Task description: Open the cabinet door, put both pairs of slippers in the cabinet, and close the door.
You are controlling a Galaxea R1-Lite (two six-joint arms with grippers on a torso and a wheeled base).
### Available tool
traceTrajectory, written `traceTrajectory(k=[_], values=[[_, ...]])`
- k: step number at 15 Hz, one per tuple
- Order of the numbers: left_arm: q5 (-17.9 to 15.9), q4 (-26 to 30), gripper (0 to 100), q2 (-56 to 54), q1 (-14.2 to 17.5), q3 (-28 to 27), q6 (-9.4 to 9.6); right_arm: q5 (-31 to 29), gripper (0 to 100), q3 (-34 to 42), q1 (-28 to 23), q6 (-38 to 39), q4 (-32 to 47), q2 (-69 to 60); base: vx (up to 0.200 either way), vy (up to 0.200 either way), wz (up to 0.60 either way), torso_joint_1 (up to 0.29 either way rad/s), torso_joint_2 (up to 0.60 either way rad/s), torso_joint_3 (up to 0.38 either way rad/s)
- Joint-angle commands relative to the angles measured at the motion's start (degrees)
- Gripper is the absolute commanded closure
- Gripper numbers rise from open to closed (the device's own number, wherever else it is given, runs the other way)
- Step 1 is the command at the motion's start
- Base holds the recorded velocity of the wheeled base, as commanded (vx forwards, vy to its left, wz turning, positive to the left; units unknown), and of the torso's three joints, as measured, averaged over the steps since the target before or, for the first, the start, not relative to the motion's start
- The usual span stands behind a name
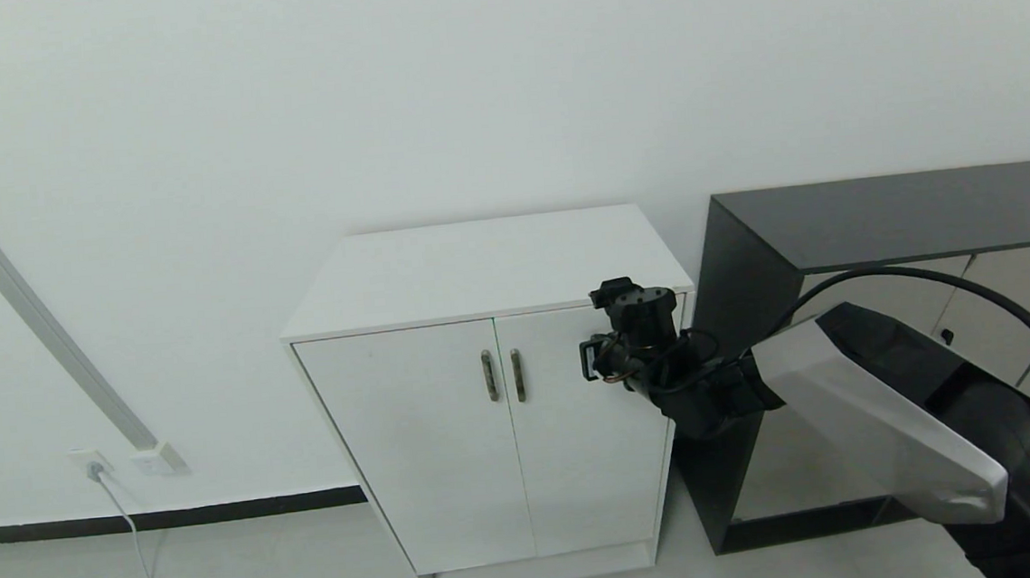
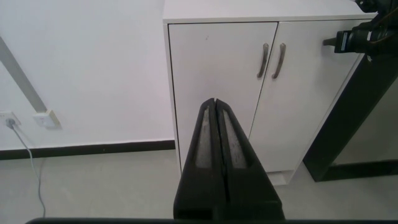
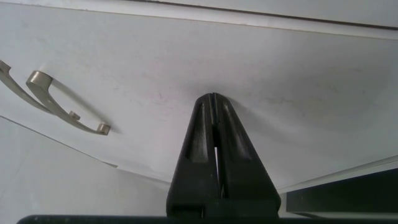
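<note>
Floor (image 1: 272, 569) open — right hand (image 3: 215, 102) by cabinet (image 1: 417, 441) edge.

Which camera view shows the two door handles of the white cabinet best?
The head view: both handles appear whole, upright, side by side where the closed doors meet. The left wrist view shows both too, slanted, from lower down. The right wrist view shows them close, one cut off.

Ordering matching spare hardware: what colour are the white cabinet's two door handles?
Brushed silvery-grey, slightly brassy; the curved metal door handles show best in the right wrist view.
</note>
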Motion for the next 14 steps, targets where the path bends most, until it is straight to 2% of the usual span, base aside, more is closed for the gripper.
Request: traceTrajectory(k=[1, 14], values=[[0.0, 0.0, 100, 0.0, 0.0, 0.0, -0.01, 0.0, 100, -0.2, 0.0, 0.0, 0.0, 0.0, 0.000, 0.000, 0.00, 0.000, 0.00, 0.000], [0.0, 0.0, 100, 0.0, 0.0, 0.0, -0.01, -0.1, 100, -1.8, 0.0, -0.1, 0.0, 0.8, 0.000, 0.000, 0.00, 0.000, 0.00, 0.000]])
